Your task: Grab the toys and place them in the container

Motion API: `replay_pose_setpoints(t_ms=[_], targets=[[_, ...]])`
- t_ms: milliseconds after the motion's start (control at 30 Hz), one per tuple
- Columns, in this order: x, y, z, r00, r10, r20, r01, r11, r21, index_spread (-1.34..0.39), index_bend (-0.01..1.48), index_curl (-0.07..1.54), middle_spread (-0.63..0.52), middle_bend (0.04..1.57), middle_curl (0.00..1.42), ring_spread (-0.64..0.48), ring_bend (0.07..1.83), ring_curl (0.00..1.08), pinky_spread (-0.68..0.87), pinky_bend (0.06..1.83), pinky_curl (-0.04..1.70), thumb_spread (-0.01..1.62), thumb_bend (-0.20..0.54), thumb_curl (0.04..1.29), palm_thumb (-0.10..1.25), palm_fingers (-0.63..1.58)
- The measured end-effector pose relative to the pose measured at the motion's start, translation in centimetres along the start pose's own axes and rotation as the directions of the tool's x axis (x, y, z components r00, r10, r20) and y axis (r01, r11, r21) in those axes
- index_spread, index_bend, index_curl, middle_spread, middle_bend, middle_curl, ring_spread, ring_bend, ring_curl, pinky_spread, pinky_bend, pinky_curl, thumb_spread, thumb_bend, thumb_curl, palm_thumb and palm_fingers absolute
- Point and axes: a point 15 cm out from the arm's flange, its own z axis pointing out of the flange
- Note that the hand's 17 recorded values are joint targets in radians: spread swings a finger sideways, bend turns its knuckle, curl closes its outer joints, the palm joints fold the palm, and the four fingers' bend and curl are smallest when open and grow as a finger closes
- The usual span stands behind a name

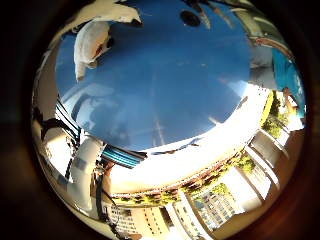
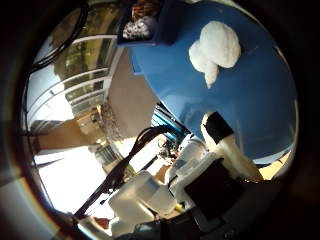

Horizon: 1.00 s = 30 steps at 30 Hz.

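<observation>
White toy (image 2: 216, 48) on blue table (image 2: 260, 105) – container (image 2: 150, 25) at edge

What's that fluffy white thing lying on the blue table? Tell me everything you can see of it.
The white plush toy looks soft and fuzzy, made of a large rounded lump with smaller lobes bulging from one side and a short stub. It lies alone on the blue table, nothing gripping it. The hand is apart from it, and the blue container sits nearby at the table's edge.

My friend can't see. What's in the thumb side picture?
A fluffy white toy lies on a round blue table. A dark blue container at the table's edge already holds toys. The robot's hand shows nearby, holding nothing.
</observation>
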Motion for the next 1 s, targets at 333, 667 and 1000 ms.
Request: replay_pose_setpoints(t_ms=[333, 667, 1000], targets=[[0.5, -4.2, 4.2, 1.0, -0.006, 0.001, 0.006, 1.0, -0.02, -0.17, 0.18, 0.3, 0.0, 0.21, 0.34, 0.24, 0.44, 0.3, 0.42, 0.61, 0.25, 1.08, -0.023, 0.44, 0.74, 0.26], [-0.4, -7.2, 5.2, 0.997, -0.063, -0.046, 0.064, 0.998, 0.002, -0.37, 0.16, 0.26, -0.16, 0.74, 0.62, 0.1, 1.1, 0.57, 0.38, 0.83, 0.34, 1.03, -0.024, 0.47, 0.86, 0.89], [0.2, -8.7, 6.9, 0.994, -0.044, -0.098, 0.04, 0.998, -0.038, -0.68, 0.36, 0.24, -0.23, 1.04, 0.88, -0.04, 1.33, 0.72, 0.29, 1.32, 0.6, 1.0, 0.013, 0.59, 1.02, 1.04]])
